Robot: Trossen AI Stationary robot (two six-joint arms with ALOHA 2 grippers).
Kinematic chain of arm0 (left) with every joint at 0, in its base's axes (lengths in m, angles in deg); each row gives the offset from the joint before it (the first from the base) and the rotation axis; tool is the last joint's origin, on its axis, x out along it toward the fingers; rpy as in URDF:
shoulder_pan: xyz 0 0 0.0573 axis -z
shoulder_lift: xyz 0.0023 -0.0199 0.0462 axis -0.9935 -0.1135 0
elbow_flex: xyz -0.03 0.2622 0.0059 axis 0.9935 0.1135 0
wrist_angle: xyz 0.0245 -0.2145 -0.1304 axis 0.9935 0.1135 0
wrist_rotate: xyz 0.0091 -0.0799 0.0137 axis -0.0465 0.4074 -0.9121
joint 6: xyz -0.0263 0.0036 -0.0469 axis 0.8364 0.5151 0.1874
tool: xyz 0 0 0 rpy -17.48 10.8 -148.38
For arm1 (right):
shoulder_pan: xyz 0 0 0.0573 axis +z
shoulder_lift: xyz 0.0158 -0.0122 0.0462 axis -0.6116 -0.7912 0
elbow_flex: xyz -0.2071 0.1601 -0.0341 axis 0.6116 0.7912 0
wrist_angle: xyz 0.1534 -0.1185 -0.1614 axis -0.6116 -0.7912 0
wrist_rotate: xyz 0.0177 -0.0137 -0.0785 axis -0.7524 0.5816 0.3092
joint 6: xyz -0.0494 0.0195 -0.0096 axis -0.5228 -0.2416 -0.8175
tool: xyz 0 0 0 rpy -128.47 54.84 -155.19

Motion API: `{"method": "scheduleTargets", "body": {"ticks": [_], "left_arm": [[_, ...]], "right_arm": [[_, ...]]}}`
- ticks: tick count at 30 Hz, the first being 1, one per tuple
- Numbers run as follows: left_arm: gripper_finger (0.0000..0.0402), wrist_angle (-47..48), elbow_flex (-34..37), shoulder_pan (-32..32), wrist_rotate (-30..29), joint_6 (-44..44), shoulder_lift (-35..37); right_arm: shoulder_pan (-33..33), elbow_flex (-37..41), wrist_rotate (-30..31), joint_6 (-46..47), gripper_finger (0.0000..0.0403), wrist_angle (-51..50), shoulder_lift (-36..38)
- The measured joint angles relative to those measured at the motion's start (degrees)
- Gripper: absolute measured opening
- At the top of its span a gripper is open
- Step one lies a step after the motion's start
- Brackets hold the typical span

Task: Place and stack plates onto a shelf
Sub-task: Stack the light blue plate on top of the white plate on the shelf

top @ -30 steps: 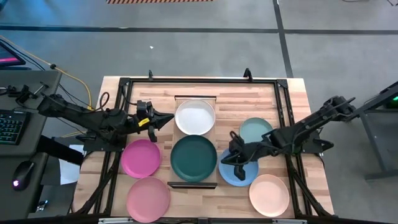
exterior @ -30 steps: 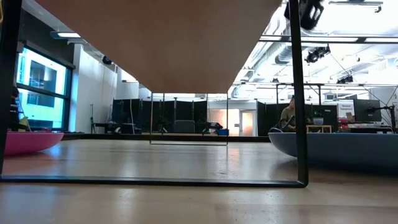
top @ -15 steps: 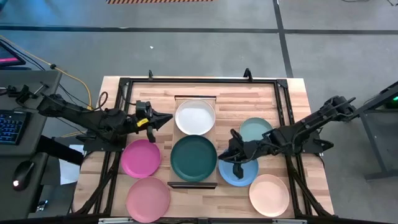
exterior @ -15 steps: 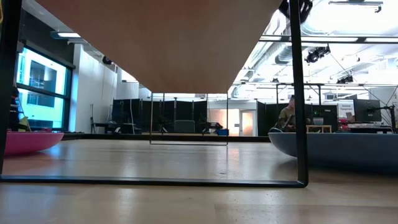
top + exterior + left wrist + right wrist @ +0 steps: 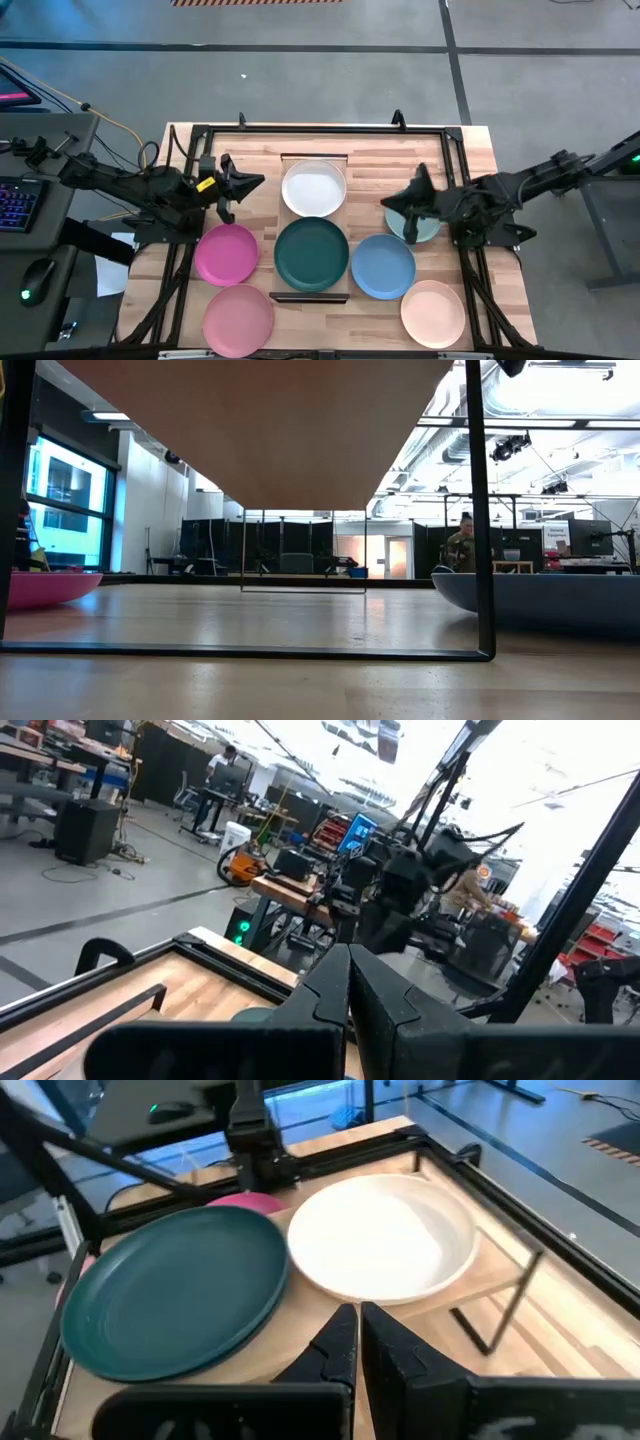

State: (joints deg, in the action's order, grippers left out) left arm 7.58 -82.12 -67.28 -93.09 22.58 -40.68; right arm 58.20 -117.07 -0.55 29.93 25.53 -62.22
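Observation:
The shelf [image 5: 282, 214] stands mid-table and bears the white plate [image 5: 313, 187] at its far end and the dark teal plate [image 5: 312, 254] at its near end, side by side [image 5: 385, 1245] [image 5: 180, 1295]. The magenta plate [image 5: 226, 254], pink plate [image 5: 239, 319], blue plate [image 5: 383, 266] and peach plate [image 5: 433, 313] lie flat on the tabletop. My right gripper [image 5: 410, 198] hovers shut over the mint plate [image 5: 428, 228], hiding part of it. My left gripper [image 5: 250, 183] hangs shut, left of the white plate. Neither holds anything.
A black frame [image 5: 300, 130] borders the tabletop. In the low view the shelf's underside [image 5: 260, 430] and a dark leg rail [image 5: 480, 510] stand over the table, with the magenta plate [image 5: 45, 588] and blue plate [image 5: 540, 595] at the sides. A person is far off in the room.
My right gripper has risen from above the blue plate and drawn back toward the table's far right, now over the mint plate, staying shut; the blue plate shows whole. My left gripper has drawn back a little toward the left edge.

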Motion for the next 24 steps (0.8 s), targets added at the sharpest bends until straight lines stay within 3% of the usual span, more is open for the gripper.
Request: {"method": "scheduleTargets", "body": {"ticks": [8,14,18,24], "left_arm": [[0.0000,0.02,0.04,0.00,0.09,0.42,-0.02],[0.0000,0.02,0.07,0.00,0.00,0.94,-0.02],[0.0000,0.09,0.07,0.00,-0.26,0.95,-0.02],[0.0000,0.83,0.09,0.00,-0.28,1.05,-0.02]], "right_arm": [[-3.21,0.00,-1.22,3.82,0.0000,-3.44,0.64],[-11.89,0.00,-1.16,19.23,0.0000,-20.58,-2.35],[-20.49,1.10,-7.60,20.85,0.0018,-30.09,-3.36],[-33.16,13.46,-22.91,14.21,0.0106,-24.41,-3.08]]}}
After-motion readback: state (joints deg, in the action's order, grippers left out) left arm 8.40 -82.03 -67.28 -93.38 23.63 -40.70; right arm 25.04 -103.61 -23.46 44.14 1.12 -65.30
